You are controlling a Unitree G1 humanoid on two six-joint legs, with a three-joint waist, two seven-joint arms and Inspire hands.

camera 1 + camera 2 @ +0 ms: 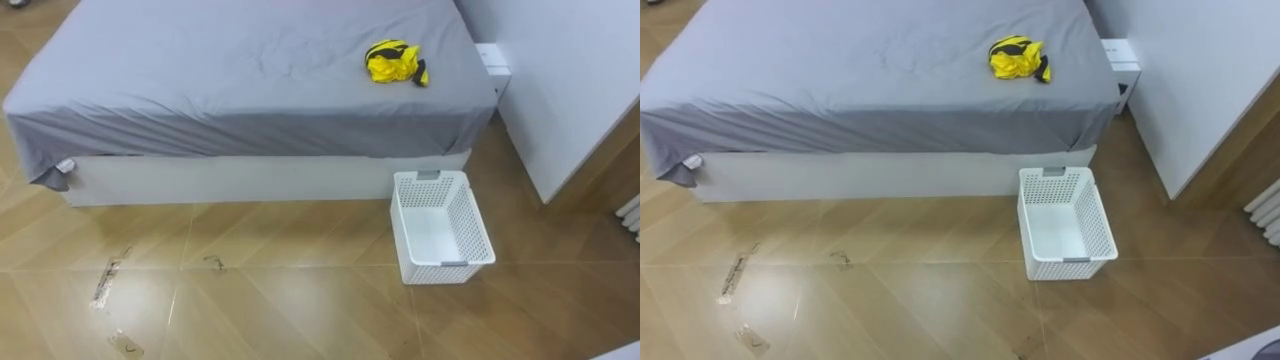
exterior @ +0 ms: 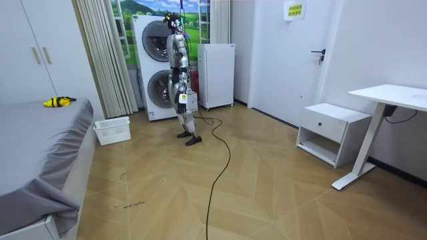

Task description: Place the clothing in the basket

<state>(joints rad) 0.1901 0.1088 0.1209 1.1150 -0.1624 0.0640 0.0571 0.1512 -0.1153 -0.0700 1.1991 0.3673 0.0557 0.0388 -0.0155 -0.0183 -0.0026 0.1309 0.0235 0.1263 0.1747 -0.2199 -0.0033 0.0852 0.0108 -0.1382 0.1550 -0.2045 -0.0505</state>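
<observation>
So: yellow-and-black garment point(image 1: 393, 62) is bunched in a loose heap on the grey-sheeted bed point(image 1: 200, 80), near the bed's right-hand corner and a little back from the near edge. Not in the basket yet, task looks unstarted.

The heap is wider than deep. Its long axis runs roughly parallel to the bed's near edge, and a small black end pokes out toward the right. No clear front or collar is readable, it's too crumpled.

White perforated laundry basket point(image 1: 474, 225) sits on the wood floor point(image 1: 280, 290), upright, mouth up, empty. It is just beside the bed base, below and slightly right of the garment. Its long axis points away from the bed and a short end with a grey handle faces the bed. Probably parked there so the drop from bed to basket is short.

In the room view the robot stands upright by the stacked washing machines point(image 2: 155, 67), well apart from bed and basket and facing them. Left hand point(image 2: 177, 98) hangs low at its side, too small there, cannot tell if it's spread or closed. It appears to carry nothing. Judgement: it has to walk to the bed corner first.
</observation>
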